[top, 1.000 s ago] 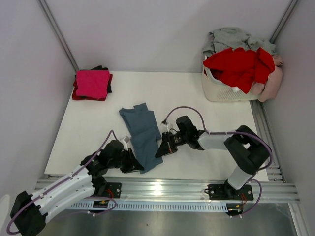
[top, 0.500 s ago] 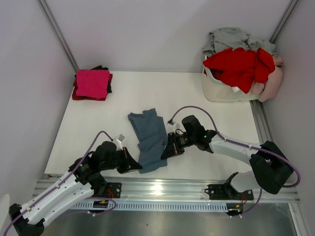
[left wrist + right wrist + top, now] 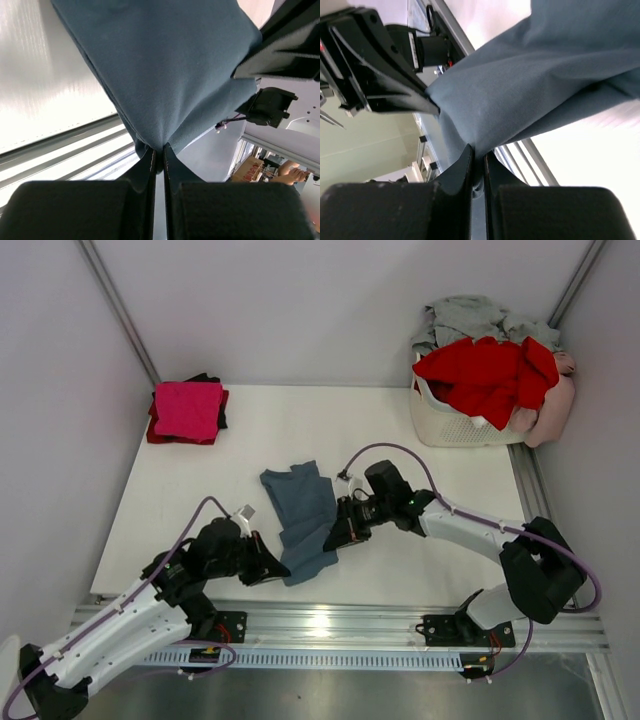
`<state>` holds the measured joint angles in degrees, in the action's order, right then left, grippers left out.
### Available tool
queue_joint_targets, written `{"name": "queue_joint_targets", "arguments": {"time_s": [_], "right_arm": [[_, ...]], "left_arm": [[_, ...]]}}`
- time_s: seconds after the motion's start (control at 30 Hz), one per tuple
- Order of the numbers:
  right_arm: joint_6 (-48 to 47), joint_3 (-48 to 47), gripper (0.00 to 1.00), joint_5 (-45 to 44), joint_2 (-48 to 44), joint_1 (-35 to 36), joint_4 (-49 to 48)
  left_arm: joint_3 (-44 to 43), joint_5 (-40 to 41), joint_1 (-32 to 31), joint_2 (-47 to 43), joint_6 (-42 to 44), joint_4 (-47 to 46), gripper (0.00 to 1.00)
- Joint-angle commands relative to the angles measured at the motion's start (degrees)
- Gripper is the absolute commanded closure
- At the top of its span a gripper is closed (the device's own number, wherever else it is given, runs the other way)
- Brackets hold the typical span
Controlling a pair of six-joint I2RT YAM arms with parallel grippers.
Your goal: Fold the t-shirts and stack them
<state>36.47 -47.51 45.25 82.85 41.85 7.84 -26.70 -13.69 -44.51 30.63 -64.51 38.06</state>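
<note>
White table (image 3: 430,440), front edge: we've got left claw (image 3: 272,568) and right claw (image 3: 335,538) both clamped on the blue-grey tee (image 3: 305,510) at its near end, probably lifting it to fold.

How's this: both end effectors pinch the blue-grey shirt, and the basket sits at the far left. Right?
No, the basket sits at the far right, as the top view shows. The left end effector and right end effector do pinch the blue-grey shirt.
</note>
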Motion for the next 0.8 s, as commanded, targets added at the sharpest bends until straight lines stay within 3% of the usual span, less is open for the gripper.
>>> {"name": "queue_joint_targets", "arguments": {"time_s": [0.0,0.5,0.77], "right_arm": [[-1.6,-4.3,1.0,1.5,1.7,-2.4,0.0],[2.3,-17.3,1.0,7.4,12.2,-10.1,-5.0],[5.4,-27.9,1.0,8.6,22.0,-12.6,-6.7]], "left_arm": [[-2.9,1.1,-0.3,0.8,1.8,0.6,0.93],[-19.6,16.4,4.9,12.6,11.6,-1.4,0.96],[-20.8,11.1,15.8,20.9,15.1,-8.3,0.96]]}}
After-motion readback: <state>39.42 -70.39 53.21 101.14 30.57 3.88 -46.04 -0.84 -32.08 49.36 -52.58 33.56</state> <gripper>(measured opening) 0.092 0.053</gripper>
